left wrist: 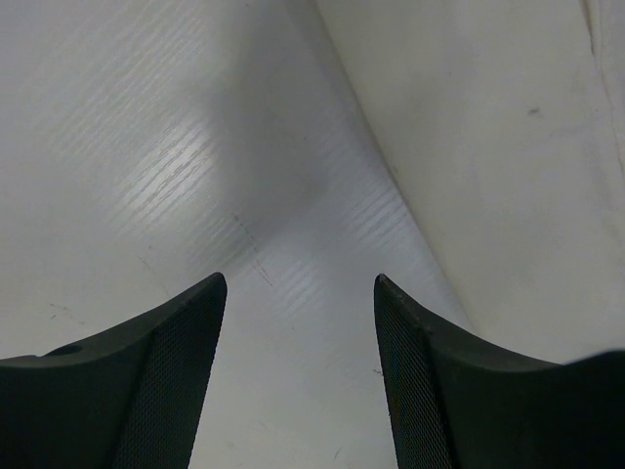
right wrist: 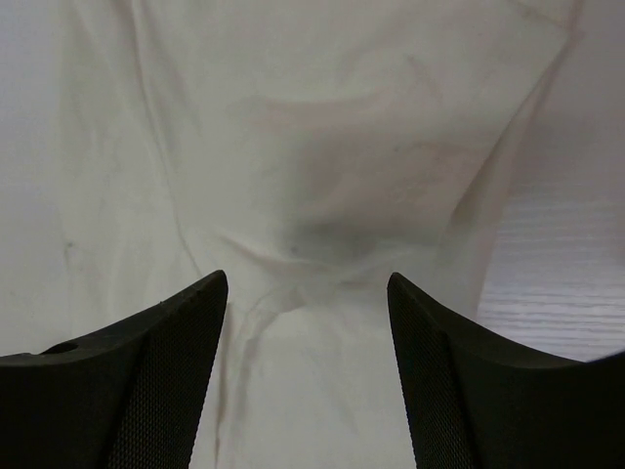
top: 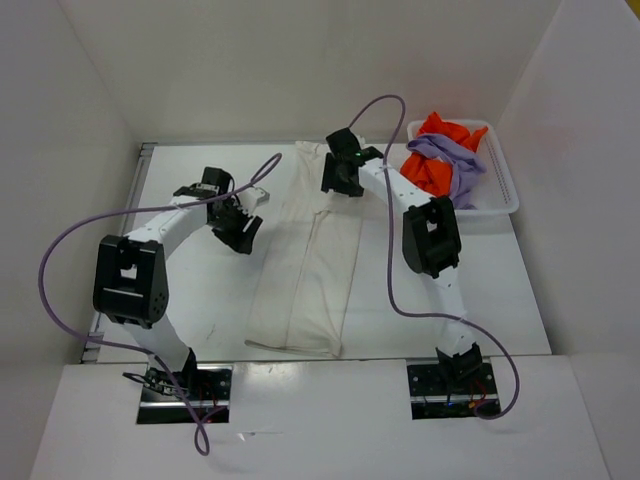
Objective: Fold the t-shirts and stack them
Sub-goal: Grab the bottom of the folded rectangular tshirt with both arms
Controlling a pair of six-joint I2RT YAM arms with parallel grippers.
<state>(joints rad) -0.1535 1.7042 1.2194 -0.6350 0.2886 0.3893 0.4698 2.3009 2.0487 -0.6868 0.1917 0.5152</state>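
Folding so far: your white t-shirt (top: 305, 265) lies as one long narrow strip with its sides apparently brought in. I judge the lengthwise folds done and the crosswise folds not yet made.
Shirt's place: it lies flat on the table (top: 190, 300), its far end directly under your right claw and its left edge just beside your left claw.
Right claw (right wrist: 308, 278): the jaws are spread wide with nothing between them, and it hovers over wrinkled cloth near the strip's far right edge.
Left claw (left wrist: 298, 283): the jaws are also wide apart and empty. It hangs over bare table, with the shirt's edge just ahead and to the right of its fingers.
Left to do: an orange shirt (top: 445, 130) and a purple shirt (top: 450, 155) lie crumpled in the white basket (top: 500, 205), off to the right of your right claw and well apart from the left one.
Stack: no folded pile shows anywhere. By my reckoning you are early, with one shirt part-folded and at least two untouched.
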